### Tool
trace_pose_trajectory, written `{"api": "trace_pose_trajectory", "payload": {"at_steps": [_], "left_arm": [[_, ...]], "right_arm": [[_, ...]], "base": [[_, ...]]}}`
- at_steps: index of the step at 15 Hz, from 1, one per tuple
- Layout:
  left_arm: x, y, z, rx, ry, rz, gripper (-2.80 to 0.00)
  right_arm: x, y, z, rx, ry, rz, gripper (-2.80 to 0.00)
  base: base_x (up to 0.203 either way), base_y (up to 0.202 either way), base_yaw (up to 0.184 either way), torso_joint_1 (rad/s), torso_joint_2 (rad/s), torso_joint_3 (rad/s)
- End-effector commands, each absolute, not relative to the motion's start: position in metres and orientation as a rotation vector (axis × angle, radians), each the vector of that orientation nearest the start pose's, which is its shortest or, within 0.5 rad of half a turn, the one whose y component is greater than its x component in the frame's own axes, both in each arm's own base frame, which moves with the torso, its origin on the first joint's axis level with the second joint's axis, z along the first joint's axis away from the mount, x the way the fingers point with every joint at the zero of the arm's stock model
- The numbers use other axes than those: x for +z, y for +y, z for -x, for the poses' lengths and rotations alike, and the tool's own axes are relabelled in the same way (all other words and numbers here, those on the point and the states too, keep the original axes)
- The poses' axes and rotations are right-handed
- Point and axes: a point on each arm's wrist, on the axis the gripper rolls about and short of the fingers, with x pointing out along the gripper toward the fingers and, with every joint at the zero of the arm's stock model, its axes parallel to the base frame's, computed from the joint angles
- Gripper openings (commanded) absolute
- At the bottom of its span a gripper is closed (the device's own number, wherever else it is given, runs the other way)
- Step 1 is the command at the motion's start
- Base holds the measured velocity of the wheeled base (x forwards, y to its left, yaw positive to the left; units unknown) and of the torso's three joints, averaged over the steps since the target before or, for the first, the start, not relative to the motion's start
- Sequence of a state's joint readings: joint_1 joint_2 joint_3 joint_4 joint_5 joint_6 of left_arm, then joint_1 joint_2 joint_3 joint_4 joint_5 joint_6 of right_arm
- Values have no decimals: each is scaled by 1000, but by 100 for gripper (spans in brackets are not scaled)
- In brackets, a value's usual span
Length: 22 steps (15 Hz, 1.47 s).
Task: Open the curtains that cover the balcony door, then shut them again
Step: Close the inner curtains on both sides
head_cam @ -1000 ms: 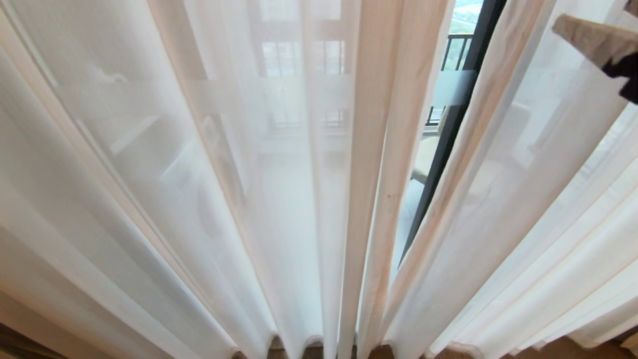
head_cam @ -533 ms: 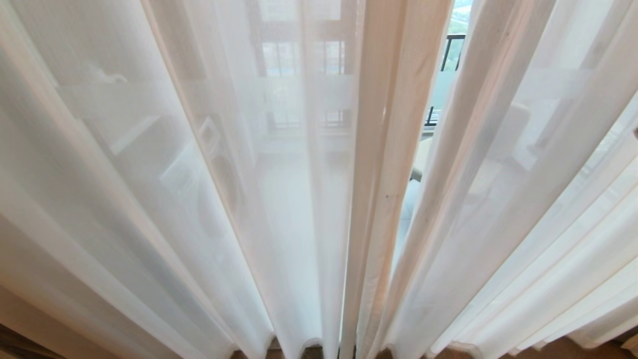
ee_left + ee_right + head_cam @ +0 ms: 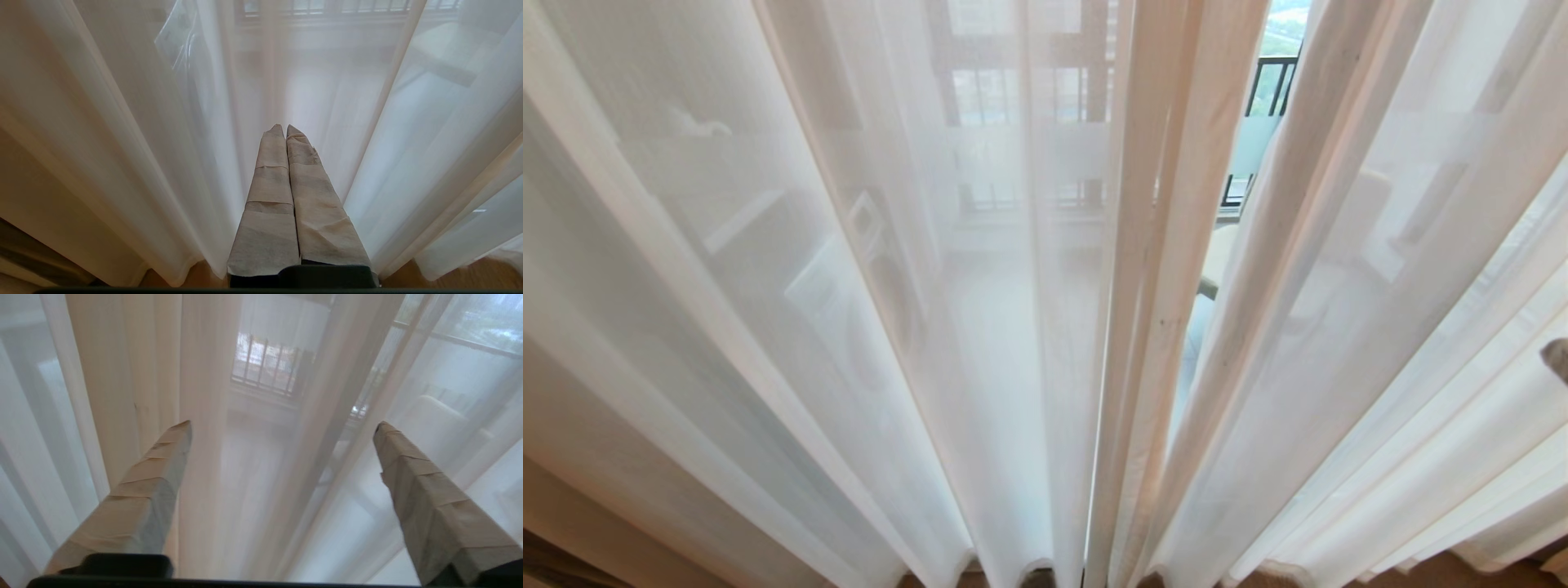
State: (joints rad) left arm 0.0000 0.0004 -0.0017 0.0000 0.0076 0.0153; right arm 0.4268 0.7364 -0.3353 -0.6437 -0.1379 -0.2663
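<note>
The curtains [image 3: 849,286] show as thin white sheer pleats that fill the head view down to the floor. A narrow gap between two panels shows the balcony door's [image 3: 1252,143] glass with its frosted band. My left gripper [image 3: 282,127] is shut with nothing in it, low down, pointing at the sheer curtains [image 3: 122,122]. My right gripper [image 3: 282,425] stands wide open in front of the curtains' folds [image 3: 204,375], gripping none of them. In the head view only one of its fingertips [image 3: 1558,359] shows, at the right edge.
A strip of wooden floor [image 3: 1437,572] runs under the hems. Through the sheer I make out a pale appliance [image 3: 849,294] on the left and a light chair [image 3: 1217,253] behind the gap. The dark-barred railing [image 3: 1278,82] stands beyond.
My right gripper left the top right corner of the head view and came down; now only a fingertip shows lower on the right edge. The right sheer panel swung left and now covers the dark door frame.
</note>
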Motion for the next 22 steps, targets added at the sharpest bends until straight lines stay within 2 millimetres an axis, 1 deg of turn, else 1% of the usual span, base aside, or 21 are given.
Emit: {"api": "trace_pose_trajectory", "payload": {"at_steps": [1, 5, 7, 10, 14, 17, 18, 20, 22], "left_arm": [[76, 0, 23, 8, -1, -15, -280], [76, 0, 23, 8, -1, -15, -280], [76, 0, 23, 8, -1, -15, -280], [76, 0, 23, 8, -1, -15, -280], [76, 0, 23, 8, -1, -15, -280], [76, 0, 23, 8, -1, -15, -280], [76, 0, 23, 8, -1, -15, -280], [76, 0, 23, 8, -1, -15, -280], [76, 0, 23, 8, -1, -15, -280]], "right_arm": [[205, 22, -64, 209, -214, 209, -280], [187, 15, -65, 120, -148, 166, -280], [172, 9, -61, 59, -107, 166, -280], [144, 2, -46, -27, -58, 142, -280], [124, -2, -17, -72, -43, 130, -280], [107, -3, 1, -101, -28, 113, -280], [101, -3, 4, -104, 3, 106, -280], [97, -3, 4, -106, 37, 52, -280], [92, -3, 9, -108, 33, 44, -280]], "base": [[0, 0, 0, 0, 0, 0], [0, 0, 0, 0, 0, 0], [0, 0, 0, 0, 0, 0], [0, 0, 0, 0, 0, 0], [0, 0, 0, 0, 0, 0], [0, 0, 0, 0, 0, 0], [0, 0, 0, 0, 0, 0], [0, 0, 0, 0, 0, 0], [0, 0, 0, 0, 0, 0]]}}
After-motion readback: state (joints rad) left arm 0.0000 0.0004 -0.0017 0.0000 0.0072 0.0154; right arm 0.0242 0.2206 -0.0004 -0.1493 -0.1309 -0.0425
